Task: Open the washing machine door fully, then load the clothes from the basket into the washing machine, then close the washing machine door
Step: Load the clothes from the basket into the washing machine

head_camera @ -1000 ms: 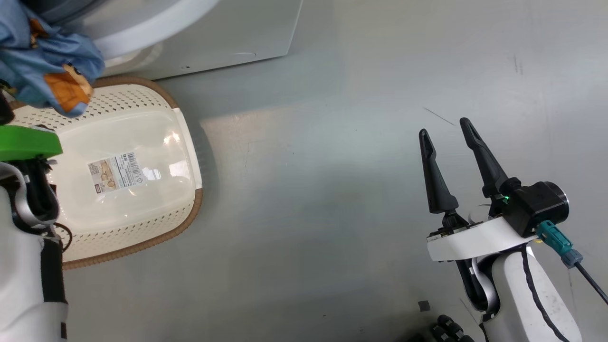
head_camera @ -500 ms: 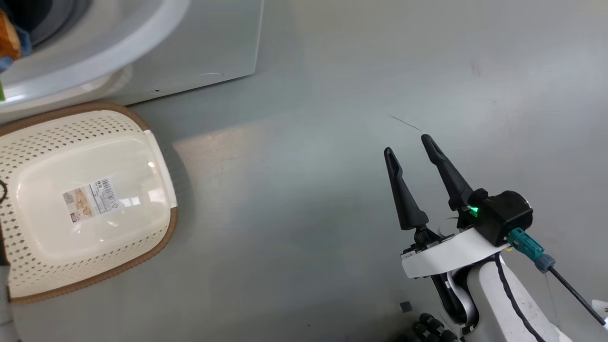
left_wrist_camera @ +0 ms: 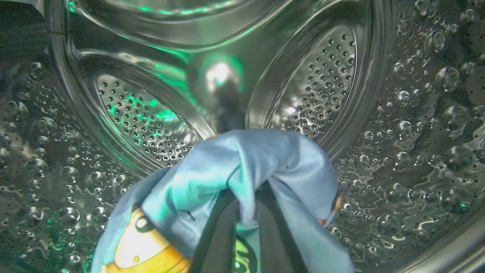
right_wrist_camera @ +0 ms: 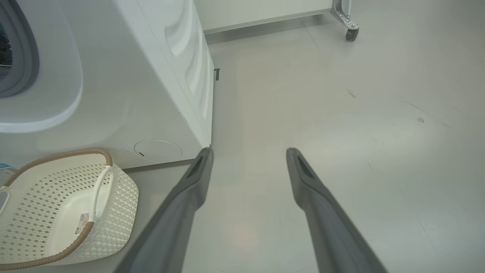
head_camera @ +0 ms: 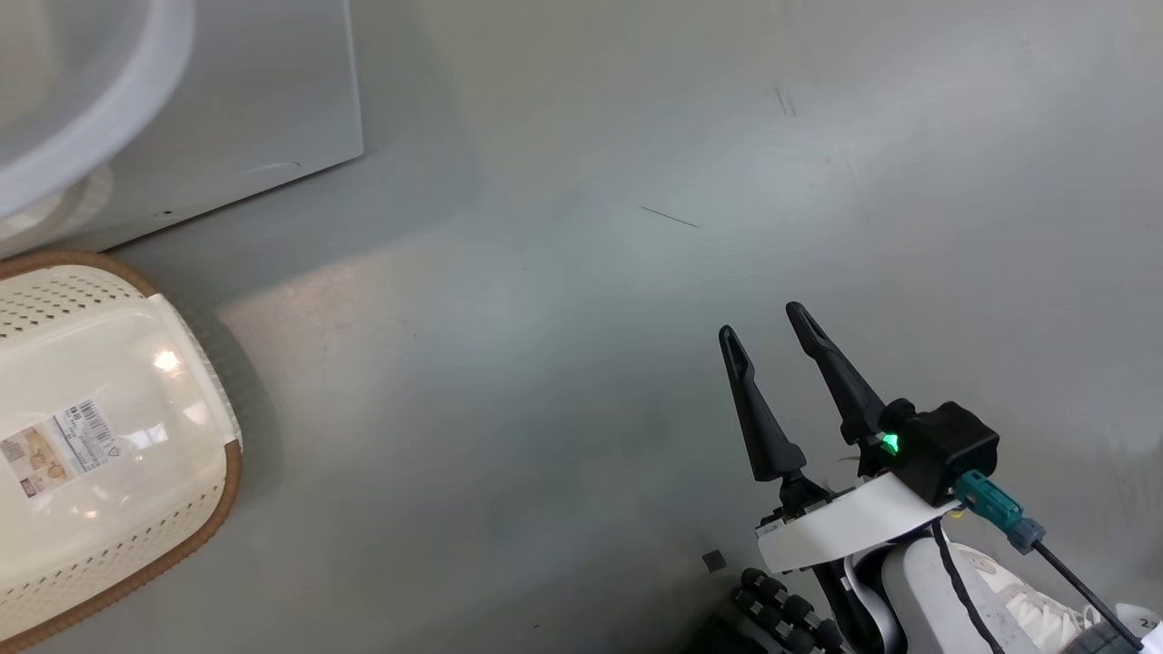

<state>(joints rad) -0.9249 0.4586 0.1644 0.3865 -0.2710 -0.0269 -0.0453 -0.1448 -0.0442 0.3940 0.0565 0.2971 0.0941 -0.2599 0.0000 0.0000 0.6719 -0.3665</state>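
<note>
The left end effector (left_wrist_camera: pixel 245 212) is reaching inside the drum (left_wrist_camera: pixel 326 87) of the washer (head_camera: pixel 236 100), clenching a blue garment (left_wrist_camera: pixel 265 159). Its two dark fingers (left_wrist_camera: pixel 221 239) are lying almost together, and the fabric is draping over their tips and hanging down on both sides. An orange-yellow cartoon print (left_wrist_camera: pixel 147 250) is showing on the fold at the lower left of the left wrist view. The garment is hanging in front of the drum's perforated back wall, with green light glinting on the steel around it. Whether the cloth is touching the drum's bottom I cannot tell.

The right end effector (head_camera: pixel 772 363) is hovering over the grey floor (head_camera: pixel 563 272), well apart from the washer, released, with its fingers (right_wrist_camera: pixel 189 197) spreading wide and nothing between them. A green light (head_camera: pixel 890 443) is glowing on its wrist.

The basket (head_camera: pixel 232 472) is standing on the floor just in front of the washer's lower front, near its right corner. Its bare inner floor is showing, with the label (head_camera: pixel 59 447) on it. In the right wrist view the basket (right_wrist_camera: pixel 117 204) is sitting just below a round cover (right_wrist_camera: pixel 158 150) low on the washer's (right_wrist_camera: pixel 132 94) front, one white handle (right_wrist_camera: pixel 100 185) arching over its rim. A caster (right_wrist_camera: pixel 351 33) is resting on the floor far behind the washer.
</note>
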